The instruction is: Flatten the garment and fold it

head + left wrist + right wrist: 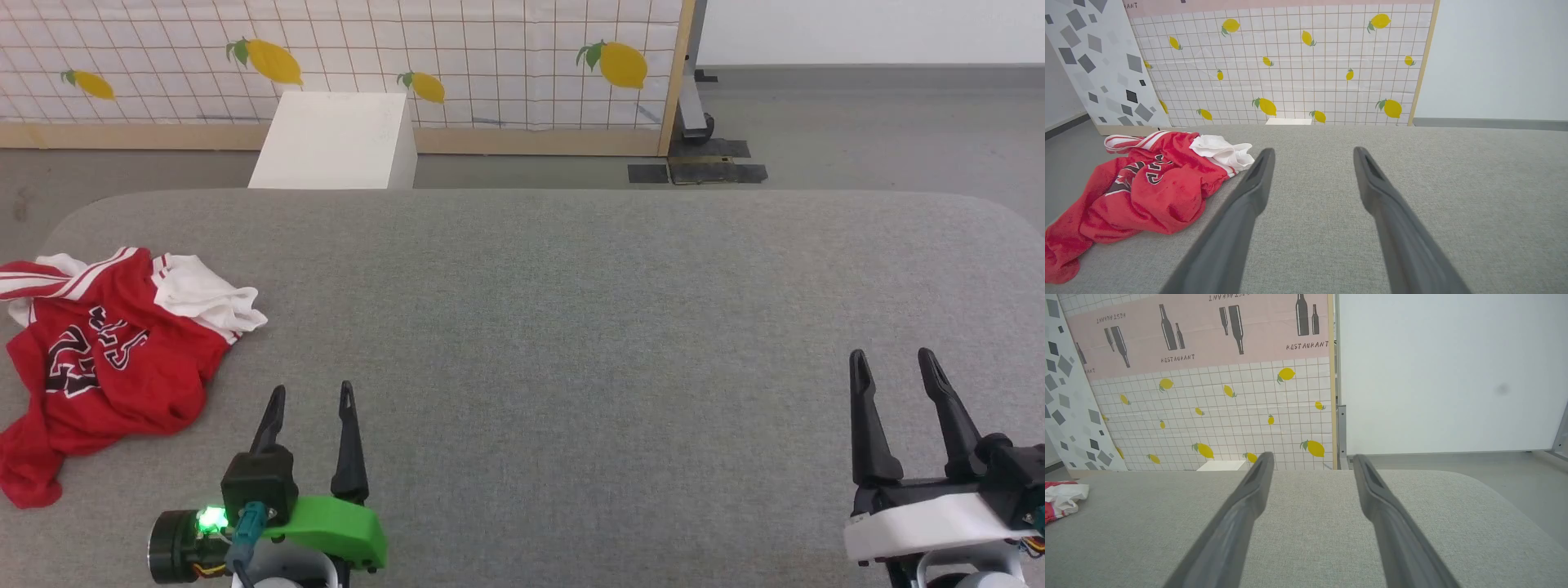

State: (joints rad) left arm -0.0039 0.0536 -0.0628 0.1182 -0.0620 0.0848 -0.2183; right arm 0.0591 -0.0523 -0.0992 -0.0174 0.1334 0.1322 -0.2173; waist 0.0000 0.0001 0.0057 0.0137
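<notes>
The garment [106, 359] lies in a bunched heap at the left edge of the table [571, 327]. The left gripper [312, 389] and the right gripper [891, 353] sit by the table's front edge, wide open, holding nothing. A careless tug could slide it off the table.

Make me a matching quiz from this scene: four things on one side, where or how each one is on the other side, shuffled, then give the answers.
Column one
1. garment
2. left claw
3. right claw
4. white box

Column two
A. open, over the bare table at the robot's right
B. crumpled near the table's left edge
C. beyond the table's far edge
D. open, a short way from the garment

Pairs: 1-B, 2-D, 3-A, 4-C
</notes>
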